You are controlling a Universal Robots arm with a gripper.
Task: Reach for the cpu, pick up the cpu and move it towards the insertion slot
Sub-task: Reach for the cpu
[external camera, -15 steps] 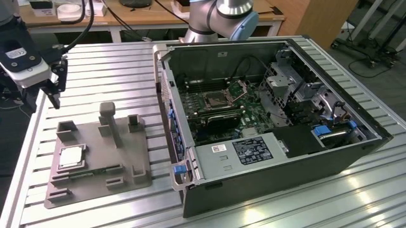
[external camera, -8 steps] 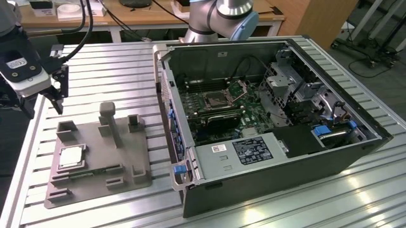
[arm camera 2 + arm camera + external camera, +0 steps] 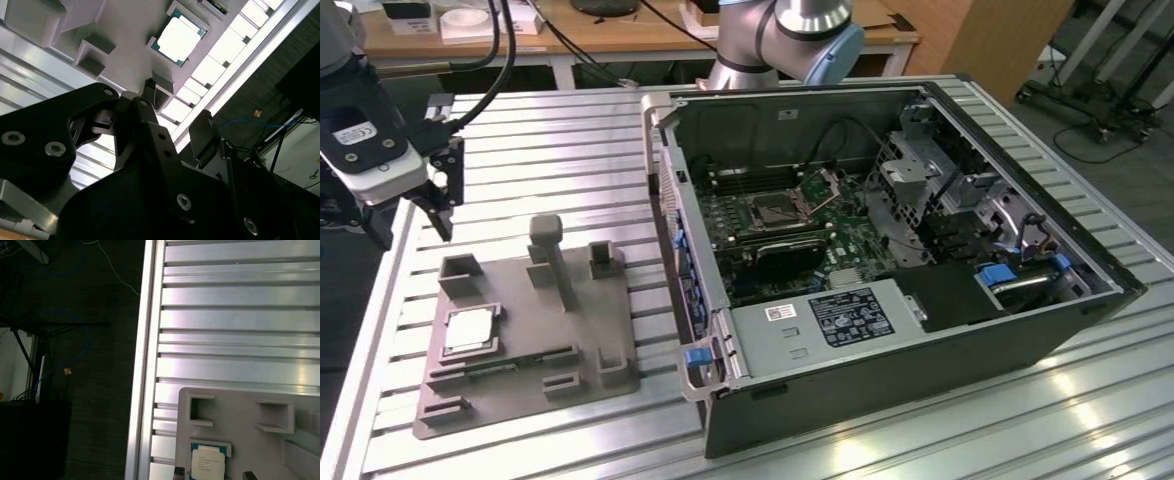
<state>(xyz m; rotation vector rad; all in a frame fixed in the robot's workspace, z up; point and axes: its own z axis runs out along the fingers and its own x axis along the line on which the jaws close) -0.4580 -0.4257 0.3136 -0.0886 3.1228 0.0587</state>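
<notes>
The small, flat, square silvery cpu (image 3: 470,330) lies in a recess of the grey plastic fixture plate (image 3: 514,300), which rests on the ribbed aluminium counter (image 3: 560,130). In the exterior view the black gripper (image 3: 443,210) hangs in the air at about twelve o'clock from the cpu, clear of it. In the first wrist view its fingers (image 3: 178,473) are spread apart and hold nothing, with the cpu seen between their tips. The square metal-framed insertion slot (image 3: 774,210), its retention frame raised, sits inside the open black computer case (image 3: 854,400), at two o'clock from the cpu.
</notes>
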